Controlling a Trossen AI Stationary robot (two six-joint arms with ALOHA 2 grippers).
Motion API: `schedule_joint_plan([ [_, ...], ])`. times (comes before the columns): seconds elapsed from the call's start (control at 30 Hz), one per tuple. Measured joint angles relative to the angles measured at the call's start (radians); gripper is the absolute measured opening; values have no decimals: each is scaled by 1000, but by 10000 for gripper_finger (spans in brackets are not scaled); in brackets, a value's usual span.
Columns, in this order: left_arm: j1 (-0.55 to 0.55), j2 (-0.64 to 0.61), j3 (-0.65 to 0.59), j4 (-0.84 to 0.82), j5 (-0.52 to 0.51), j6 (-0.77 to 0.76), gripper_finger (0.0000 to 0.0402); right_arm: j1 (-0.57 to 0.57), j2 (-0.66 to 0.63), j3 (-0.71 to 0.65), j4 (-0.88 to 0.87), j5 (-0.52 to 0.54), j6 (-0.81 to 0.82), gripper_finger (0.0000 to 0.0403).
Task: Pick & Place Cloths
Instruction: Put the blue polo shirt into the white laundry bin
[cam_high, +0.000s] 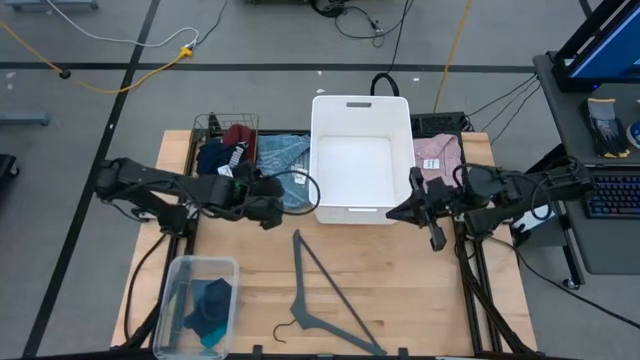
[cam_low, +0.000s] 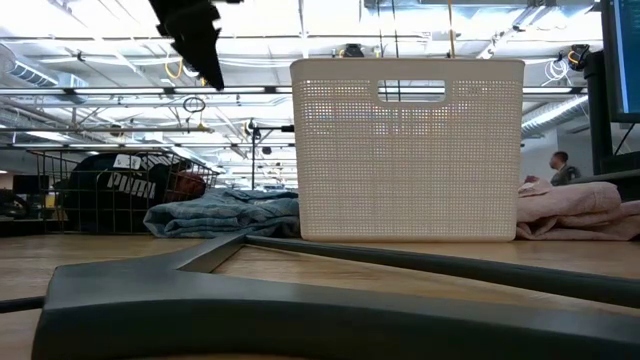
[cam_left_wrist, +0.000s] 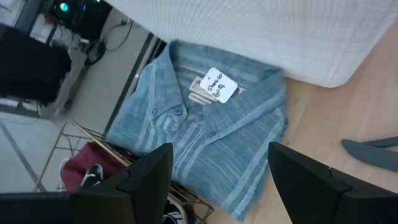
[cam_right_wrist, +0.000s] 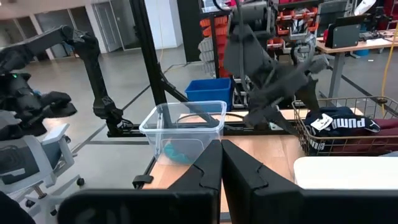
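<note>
Left gripper (cam_left_wrist: 217, 180) is held partly open, empty, above the folded light-blue shirt (cam_high: 284, 160) at the white bin (cam_high: 360, 215)'s 9 o'clock — presumably staged for pickup. Right gripper (cam_right_wrist: 221, 163) is parked fully closed, nothing held, at 3 o'clock — clear of the work.

- A robotics lab or workshop hall: bare grey concrete floor (cam_high: 260, 90) with loose yellow cables (cam_high: 120, 85).
- Exposed ceiling trusses with strip lights (cam_low: 90, 60).
- Red parts shelving (cam_right_wrist: 214, 40) and office desks (cam_right_wrist: 351, 43) behind.

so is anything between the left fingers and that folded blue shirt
Nothing visible. The left gripper hangs open above the folded light-blue shirt, which lies bare beside the white basket, with only its paper tag on top. The wire basket sits off to one side.
</note>
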Motion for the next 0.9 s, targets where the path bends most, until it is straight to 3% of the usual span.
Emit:
schedule_joint_plan([
  [0.43,74,4,-260,364,135,95,266,0,-23,0,-28,3,-28,0],
  [0.6,111,4,-335,413,189,140,266,0,-23,0,-28,7,-26,0],
  [0.73,121,4,-378,492,256,198,266,0,-23,0,-28,72,-16,0],
  [0.9,131,3,-437,585,263,255,266,-1,-23,0,-28,109,-11,0],
])
